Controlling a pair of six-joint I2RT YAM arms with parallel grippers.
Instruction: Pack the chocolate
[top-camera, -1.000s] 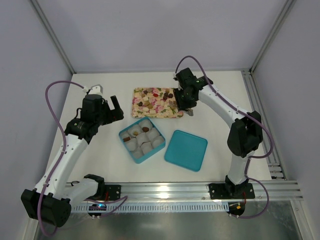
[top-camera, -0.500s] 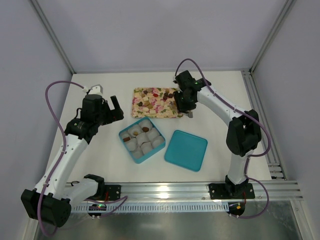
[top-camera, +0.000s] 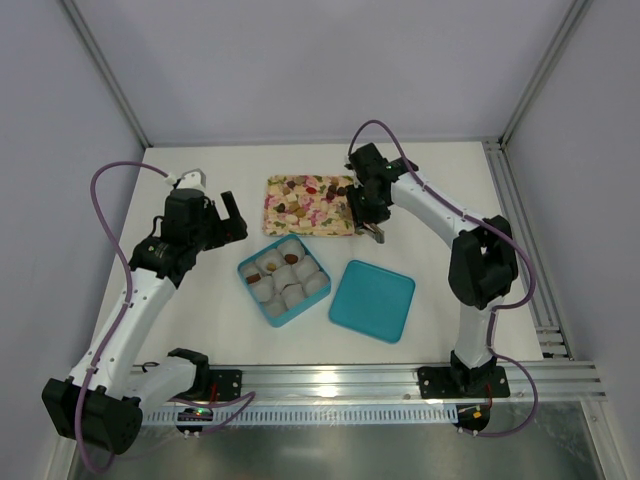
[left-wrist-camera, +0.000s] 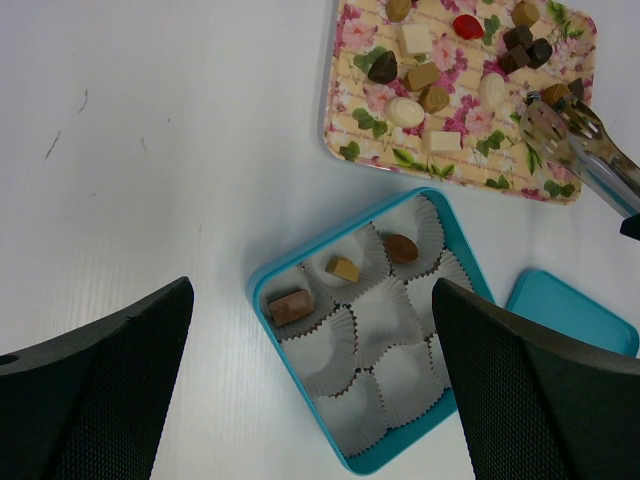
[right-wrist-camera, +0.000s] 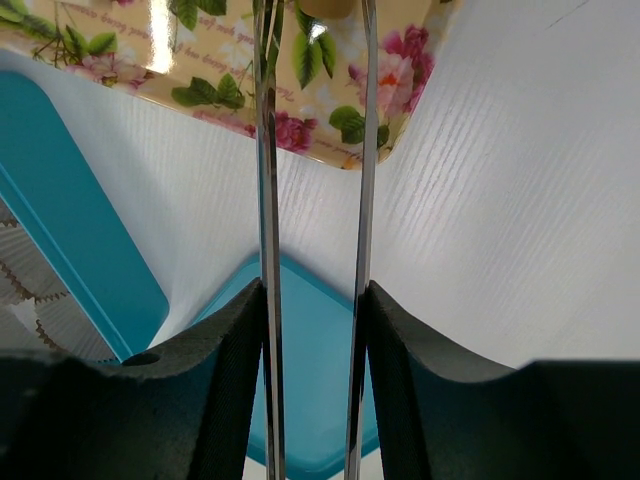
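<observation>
Several chocolates lie on the flowered tray. Three more sit in white paper cups in the teal box: a brown bar, a tan block and a reddish oval. My right gripper is shut on metal tongs at the tray's right end. A brown chocolate sits between the tong tips. My left gripper hangs open above the table, left of the box, holding nothing.
The box's teal lid lies flat to the right of the box, below the tray. Several paper cups in the box hold nothing. Metal rails run along the table's right and near edges.
The right arm with the tongs has lowered slightly at the tray's right end. The left arm has not moved.
</observation>
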